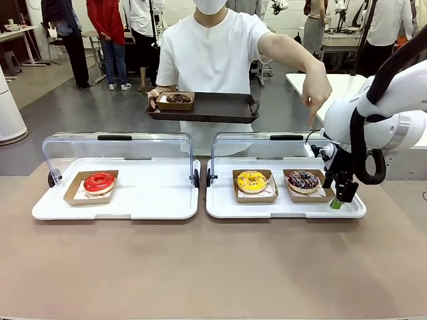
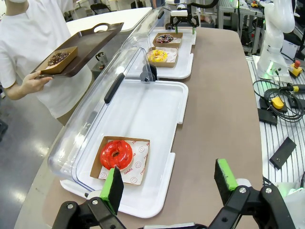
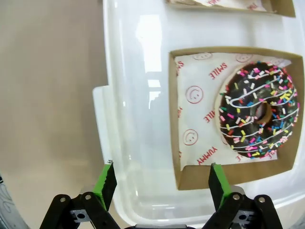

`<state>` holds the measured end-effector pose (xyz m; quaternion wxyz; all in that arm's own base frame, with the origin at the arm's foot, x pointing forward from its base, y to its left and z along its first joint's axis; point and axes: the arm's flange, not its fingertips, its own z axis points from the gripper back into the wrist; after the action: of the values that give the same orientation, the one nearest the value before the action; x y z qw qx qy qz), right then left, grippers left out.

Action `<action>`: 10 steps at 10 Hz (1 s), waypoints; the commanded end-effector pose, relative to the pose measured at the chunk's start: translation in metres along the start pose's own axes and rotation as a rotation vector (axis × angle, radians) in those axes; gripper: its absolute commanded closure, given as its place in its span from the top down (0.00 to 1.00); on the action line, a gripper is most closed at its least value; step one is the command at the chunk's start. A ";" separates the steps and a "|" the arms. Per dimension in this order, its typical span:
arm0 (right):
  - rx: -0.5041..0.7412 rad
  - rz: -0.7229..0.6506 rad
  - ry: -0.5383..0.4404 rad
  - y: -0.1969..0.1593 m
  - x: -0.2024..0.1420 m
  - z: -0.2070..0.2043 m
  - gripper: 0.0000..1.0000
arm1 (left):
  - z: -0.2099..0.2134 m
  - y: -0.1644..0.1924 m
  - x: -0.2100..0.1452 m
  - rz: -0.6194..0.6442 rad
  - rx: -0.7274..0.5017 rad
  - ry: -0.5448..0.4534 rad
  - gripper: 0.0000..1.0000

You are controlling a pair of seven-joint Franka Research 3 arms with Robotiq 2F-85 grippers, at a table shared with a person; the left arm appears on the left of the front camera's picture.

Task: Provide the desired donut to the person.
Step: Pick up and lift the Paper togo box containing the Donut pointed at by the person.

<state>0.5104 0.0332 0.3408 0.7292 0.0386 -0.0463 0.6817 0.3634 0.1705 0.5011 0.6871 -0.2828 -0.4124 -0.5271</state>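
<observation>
Right gripper (image 3: 161, 174), fingers spread and empty, hangs over the right tray's (image 3: 128, 143) corner rim, with open tabletop beyond it. On the tray, the sprinkled chocolate donut (image 3: 259, 114) rests on paper printed "SMILE" and "YUMMY". Behind the tray, the person (image 1: 213, 53) points down.

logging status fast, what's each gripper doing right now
left gripper: open, holding nothing
right gripper: open, holding nothing, by the sprinkled donut

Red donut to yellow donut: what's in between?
Front view: no other donut. From the red donut comes bare floor of the left tray, a narrow strip of table, then the right tray rim before the yellow donut.
</observation>
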 end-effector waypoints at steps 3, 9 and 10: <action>-0.065 -0.023 -0.039 -0.018 -0.003 -0.011 1.00 | 0.001 0.000 0.001 -0.009 0.006 -0.015 1.00; -0.035 -0.059 -0.031 -0.020 -0.002 -0.018 1.00 | 0.001 0.000 0.001 -0.009 0.006 -0.015 1.00; -0.032 -0.063 -0.030 -0.020 -0.002 -0.018 1.00 | 0.001 0.000 0.001 -0.009 0.006 -0.015 1.00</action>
<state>0.5262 0.0314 0.3249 0.7438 0.0326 -0.0681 0.6641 0.3634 0.1705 0.5011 0.6871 -0.2828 -0.4123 -0.5271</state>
